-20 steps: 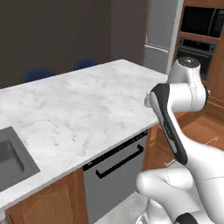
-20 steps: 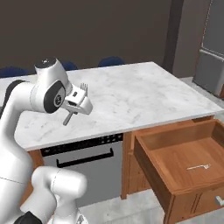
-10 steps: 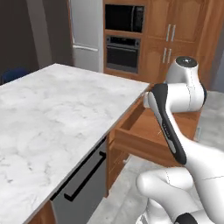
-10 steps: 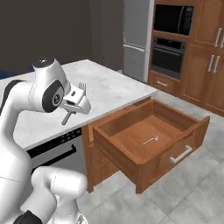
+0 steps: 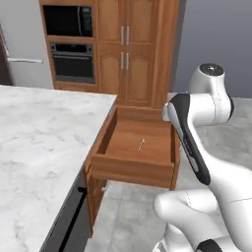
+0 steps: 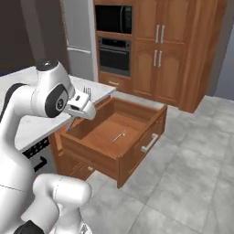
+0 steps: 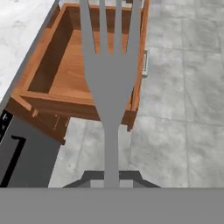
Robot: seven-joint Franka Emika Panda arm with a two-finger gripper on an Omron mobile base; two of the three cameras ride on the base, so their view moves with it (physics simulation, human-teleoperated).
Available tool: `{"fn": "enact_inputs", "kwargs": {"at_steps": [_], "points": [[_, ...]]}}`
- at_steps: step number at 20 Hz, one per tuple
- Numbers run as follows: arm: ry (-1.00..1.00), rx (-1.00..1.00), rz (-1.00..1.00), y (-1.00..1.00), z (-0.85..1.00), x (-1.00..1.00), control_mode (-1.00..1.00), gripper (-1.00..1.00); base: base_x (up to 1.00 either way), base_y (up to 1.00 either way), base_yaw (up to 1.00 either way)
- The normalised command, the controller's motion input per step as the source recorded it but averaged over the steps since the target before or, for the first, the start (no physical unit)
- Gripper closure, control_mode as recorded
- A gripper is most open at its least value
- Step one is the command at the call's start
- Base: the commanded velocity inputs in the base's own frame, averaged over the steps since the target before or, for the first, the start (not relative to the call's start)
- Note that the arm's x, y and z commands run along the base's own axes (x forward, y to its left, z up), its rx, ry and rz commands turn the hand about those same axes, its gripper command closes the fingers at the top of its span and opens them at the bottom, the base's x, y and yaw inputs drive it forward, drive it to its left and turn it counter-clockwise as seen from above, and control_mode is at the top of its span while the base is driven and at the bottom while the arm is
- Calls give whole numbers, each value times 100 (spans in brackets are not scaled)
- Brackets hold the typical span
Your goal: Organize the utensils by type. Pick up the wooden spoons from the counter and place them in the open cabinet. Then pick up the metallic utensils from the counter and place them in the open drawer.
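The gripper (image 6: 83, 101) is clamped on the fork (image 7: 110, 83), tines ahead of it. Beyond the tines lies the open drawer (image 6: 132, 148); the base views reveal a small metal spoon (image 5: 141, 144) inside.

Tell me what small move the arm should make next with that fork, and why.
Probably carry the fork forward over the open drawer and lower it. The gripper holds it shut, above the counter edge, and the small metal spoon already lies inside.
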Motion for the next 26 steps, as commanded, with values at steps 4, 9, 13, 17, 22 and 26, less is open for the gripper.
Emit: {"fn": "enact_inputs", "kwargs": {"at_steps": [4,9,13,17,22,26], "points": [[0,0,0,0,0,0,100,100,7,46,-45],[0,0,0,0,0,0,100,100,25,41,-37],[0,0,0,0,0,0,100,100,30,33,-30],[0,0,0,0,0,0,100,100,47,19,-19],[0,0,0,0,0,0,100,100,53,13,-8],[0,0,0,0,0,0,100,100,34,12,-1]]}}
